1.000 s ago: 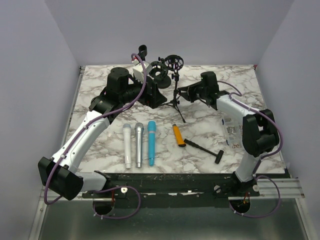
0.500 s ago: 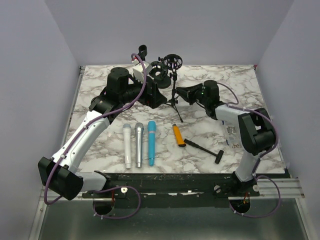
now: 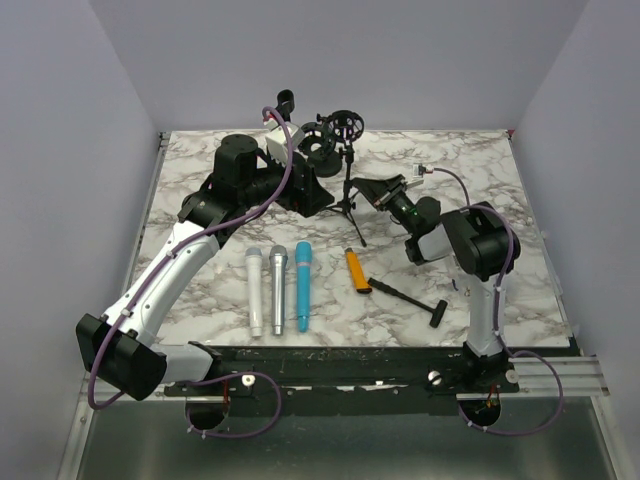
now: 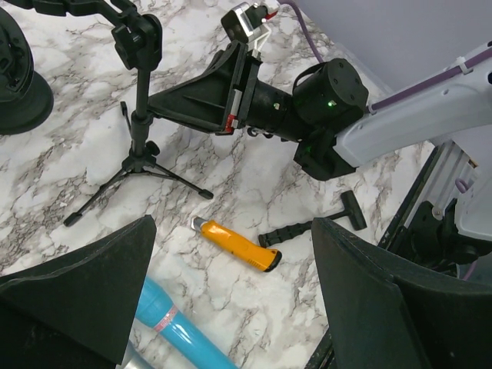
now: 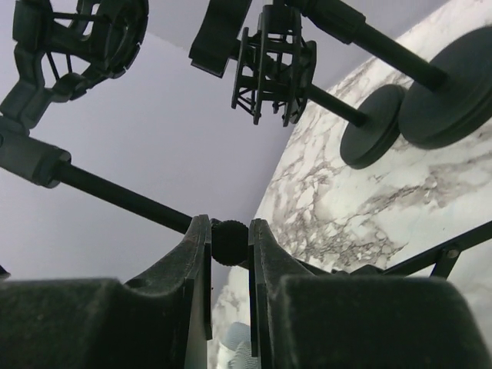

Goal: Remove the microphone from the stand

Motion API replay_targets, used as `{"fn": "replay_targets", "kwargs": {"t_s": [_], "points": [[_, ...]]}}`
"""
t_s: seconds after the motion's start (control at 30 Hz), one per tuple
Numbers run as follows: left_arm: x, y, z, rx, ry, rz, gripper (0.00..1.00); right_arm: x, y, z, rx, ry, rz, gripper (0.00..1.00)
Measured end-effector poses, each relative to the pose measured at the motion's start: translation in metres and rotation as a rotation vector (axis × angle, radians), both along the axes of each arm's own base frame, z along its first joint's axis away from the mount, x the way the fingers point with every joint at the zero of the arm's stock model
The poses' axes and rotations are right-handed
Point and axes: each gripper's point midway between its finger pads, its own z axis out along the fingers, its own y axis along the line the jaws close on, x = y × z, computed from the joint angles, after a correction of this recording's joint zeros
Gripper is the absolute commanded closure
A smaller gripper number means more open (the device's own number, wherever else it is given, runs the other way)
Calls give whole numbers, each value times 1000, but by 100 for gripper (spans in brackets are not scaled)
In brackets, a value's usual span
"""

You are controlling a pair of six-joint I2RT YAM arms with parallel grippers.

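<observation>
Right gripper (image 5: 229, 231) clamped on stand (image 5: 115, 196) pole, left gripper (image 4: 231, 300) apart; a sideways tug could topple it

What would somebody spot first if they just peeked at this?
The right gripper pinches the thin black tripod stand in the middle of the marble table, with its jaws shut on it. Nearer the arms, three microphones lie side by side, white, silver and blue, with an orange knife beside them.
</observation>
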Motion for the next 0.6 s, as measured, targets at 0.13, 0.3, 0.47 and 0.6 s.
{"fn": "replay_targets", "kwargs": {"t_s": [0.13, 0.3, 0.47, 0.6], "points": [[0, 0, 0, -1, -1, 0, 16, 6, 0, 1, -64, -86, -1, 86], [1, 0, 1, -2, -6, 0, 16, 10, -1, 1, -104, -132, -7, 64], [1, 0, 1, -2, -6, 0, 16, 10, -3, 0, -140, -152, -22, 39], [1, 0, 1, -2, -5, 0, 16, 3, -6, -8, -196, -87, -21, 21]]}}
